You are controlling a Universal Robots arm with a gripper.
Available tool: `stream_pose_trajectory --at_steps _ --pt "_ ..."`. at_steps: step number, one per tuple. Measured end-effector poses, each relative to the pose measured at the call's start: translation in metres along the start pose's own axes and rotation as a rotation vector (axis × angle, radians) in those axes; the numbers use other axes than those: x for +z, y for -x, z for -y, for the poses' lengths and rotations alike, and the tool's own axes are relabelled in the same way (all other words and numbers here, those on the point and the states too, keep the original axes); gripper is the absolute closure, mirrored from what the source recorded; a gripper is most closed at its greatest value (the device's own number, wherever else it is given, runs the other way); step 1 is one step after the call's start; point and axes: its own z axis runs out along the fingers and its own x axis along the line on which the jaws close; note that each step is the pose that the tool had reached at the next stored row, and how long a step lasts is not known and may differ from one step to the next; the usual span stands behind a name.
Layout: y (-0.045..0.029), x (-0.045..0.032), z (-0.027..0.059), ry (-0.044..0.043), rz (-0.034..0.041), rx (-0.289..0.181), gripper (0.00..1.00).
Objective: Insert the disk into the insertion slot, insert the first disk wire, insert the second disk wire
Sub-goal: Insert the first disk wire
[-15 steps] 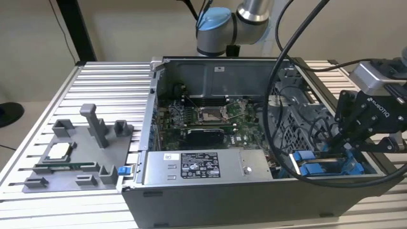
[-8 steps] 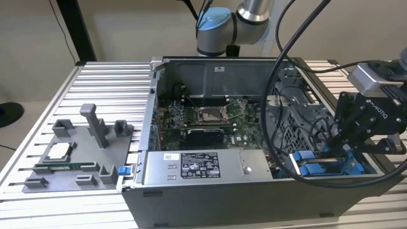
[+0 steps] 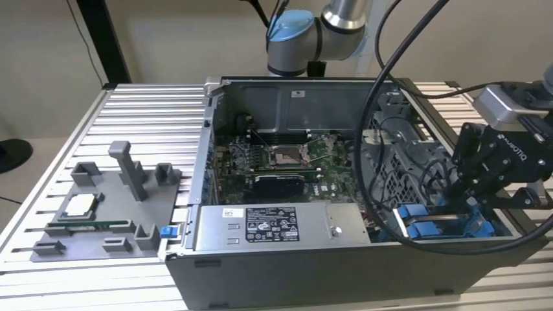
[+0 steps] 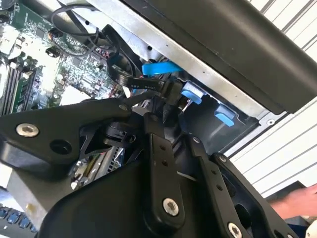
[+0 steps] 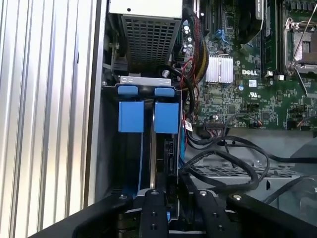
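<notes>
1. Nearest in the exterior view, the open computer case (image 3: 346, 272) stands on the slatted tabletop (image 3: 87, 282). A grey power-supply box (image 3: 268, 227) lies along its front edge.
2. Just beside that box, towards the exterior view's right, the disk (image 3: 425, 223) sits in the insertion slot (image 3: 402, 184). The first wrist view shows the 2 blue tabs (image 5: 131, 116) of its carrier side by side.
3. The gripper (image 3: 473, 206) hangs down into the slot. Its jaws are open, near a black plug (image 4: 171, 91) that sits just beside a blue cable (image 4: 158, 68).
4. Farther back lies the green motherboard (image 3: 285, 162).
5. Farthest, the arm's blue-capped joint (image 3: 294, 35) rises behind the case.
</notes>
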Motion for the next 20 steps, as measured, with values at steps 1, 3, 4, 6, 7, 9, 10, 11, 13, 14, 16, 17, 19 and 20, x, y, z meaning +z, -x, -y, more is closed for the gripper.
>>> stream_pose_trajectory --at_steps 1,3,4,6,7,9,10,11,13,14,16,17,19,20 --pt "0.0002 -0.0024 -0.0004 0.0005 0.0006 0.0 0.0" --pt "0.0006 -0.0074 -0.0012 0.0015 0.0022 0.001 0.0" --pt "0.0008 -0.0101 -0.0017 0.002 0.0028 0.001 0.0" --pt "0.0013 -0.0154 -0.0025 0.0029 0.0033 0.001 0.0" --pt "0.0015 -0.0178 -0.0029 0.0035 0.0039 0.001 0.0" --pt "0.0018 -0.0215 -0.0035 0.0039 0.0044 0.001 0.0" --pt "0.0019 -0.0225 -0.0037 0.004 0.0048 0.001 0.0" --pt "0.0019 -0.0226 -0.0037 0.004 0.005 0.001 0.0" --pt "0.0019 -0.0226 -0.0038 0.004 0.0053 0.001 0.0" --pt "0.0019 -0.0226 -0.0038 0.004 0.0052 0.001 0.0" --pt "0.0019 -0.0227 -0.0039 0.004 0.0055 0.001 0.0" --pt "0.0019 -0.0229 -0.0037 0.0039 0.0061 0.001 0.0" --pt "0.002 -0.0231 -0.0026 0.004 0.0094 -0.001 0.0" --pt "0.002 -0.0233 -0.0022 0.0036 0.0116 -0.002 0.0"
